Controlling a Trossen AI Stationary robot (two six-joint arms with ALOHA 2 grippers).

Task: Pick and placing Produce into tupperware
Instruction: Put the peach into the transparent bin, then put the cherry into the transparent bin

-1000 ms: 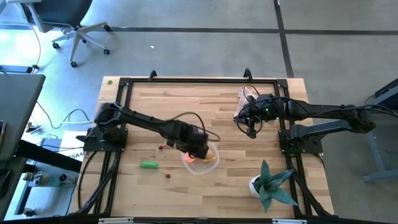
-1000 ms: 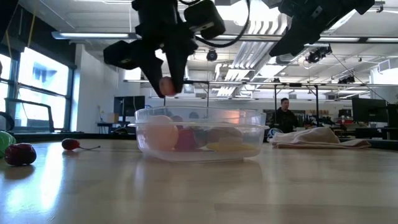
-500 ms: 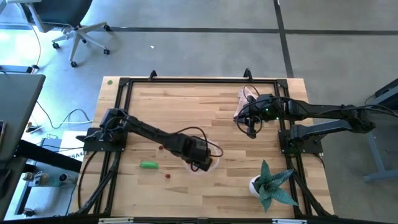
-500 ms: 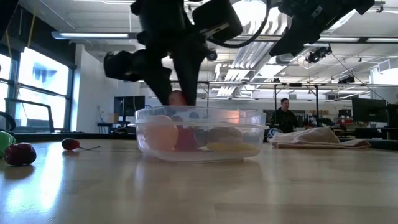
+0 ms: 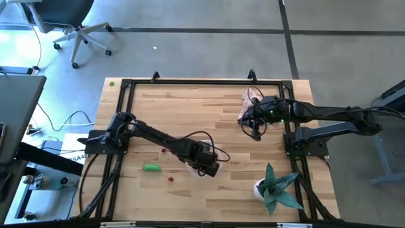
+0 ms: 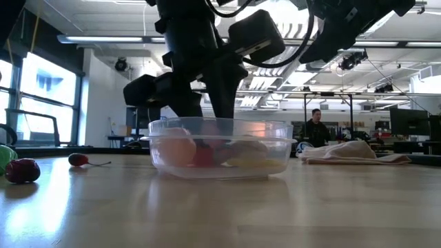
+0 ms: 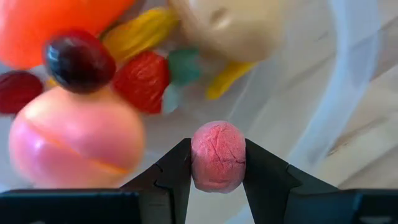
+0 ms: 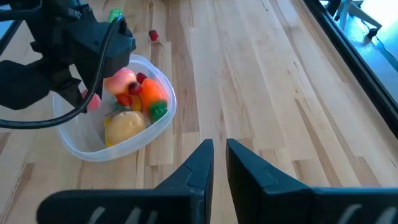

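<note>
One pink ball (image 7: 217,155) — upright in left gripper (image 7: 217,163) — inside tupperware (image 7: 348,93).

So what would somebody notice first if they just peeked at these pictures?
Probably the left gripper dipping into the clear tupperware near the table's front middle, pinching a small pink ball. Inside sit bright toys: an orange carrot, a peach-pink fruit, a tan ball. The right gripper waits, shut, near the pink cloth.

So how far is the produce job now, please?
Done: a carrot, a tan ball and other pieces lie in the tupperware. In hand: the left gripper holds a small pink piece low inside it. Left: a green pod and red berries on the table.
</note>
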